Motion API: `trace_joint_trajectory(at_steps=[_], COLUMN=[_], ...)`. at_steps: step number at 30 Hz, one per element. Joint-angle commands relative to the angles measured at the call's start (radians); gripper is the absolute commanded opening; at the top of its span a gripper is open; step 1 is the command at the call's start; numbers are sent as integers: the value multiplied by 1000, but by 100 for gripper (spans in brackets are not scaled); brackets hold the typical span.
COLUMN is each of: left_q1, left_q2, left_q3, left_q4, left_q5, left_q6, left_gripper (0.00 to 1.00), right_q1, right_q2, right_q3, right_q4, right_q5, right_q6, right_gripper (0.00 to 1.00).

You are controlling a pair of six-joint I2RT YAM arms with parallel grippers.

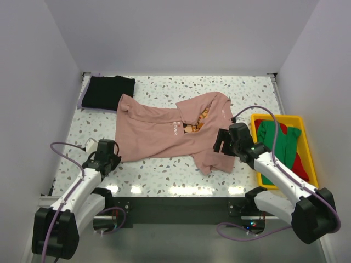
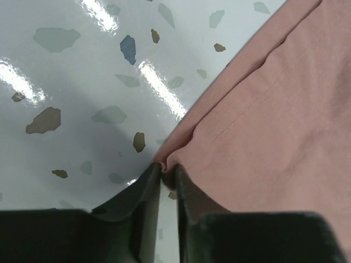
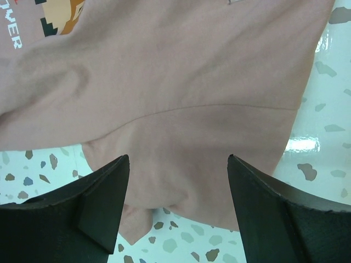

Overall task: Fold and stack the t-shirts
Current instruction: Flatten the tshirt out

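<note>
The dusty-pink t-shirt (image 1: 159,131) lies crumpled and spread across the middle of the table, its pixel-art print partly folded under. My left gripper (image 1: 113,158) is at the shirt's near-left corner. In the left wrist view its jaws (image 2: 167,167) are pinched together on a small fold of the pink hem (image 2: 263,120). My right gripper (image 1: 221,141) hangs wide open over the shirt's near-right part, with pink cloth (image 3: 175,87) below and nothing between the fingers (image 3: 178,160). A folded black t-shirt (image 1: 107,92) sits at the far left corner. Green (image 1: 273,143) and red (image 1: 298,160) shirts lie in the bin.
The yellow plastic bin (image 1: 277,116) stands at the right edge of the table, close beside my right arm. White walls close in the table on the left, back and right. Speckled tabletop (image 1: 164,178) shows in front of the pink shirt.
</note>
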Motion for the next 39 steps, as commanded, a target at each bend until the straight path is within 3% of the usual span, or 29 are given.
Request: trace_joint_trajectory(at_steps=[1,2,3,10,17,30,39], left_q1=[-5,-5,-5,23,40,164,164], left_q2=[8,8,7,22,103,125,120], left_q3=[-6,2,14,184,280,346,347], left_q4=[55,61,60,49,84,101,106], left_q5=[-24,-29,-35,-133,-107,-39,-16], left_q6=[13,22,27,84,91,148,167], left_gripper=[16,3,0,0,0,0,0], right_q1=[2,1,0,-38,-160,-193,-193], right_q2=[9,18,24,90,156,288,390], right_q3=[32,35,38,77,81,69,64], right_q4=[-28,-31,-38,-104,-77,40,136], right_q5=[42,47,62,116,110,85,-21], right_q6=[-1,3,4,22,39,68,106], right_gripper=[76,76,76,77,73,67,40])
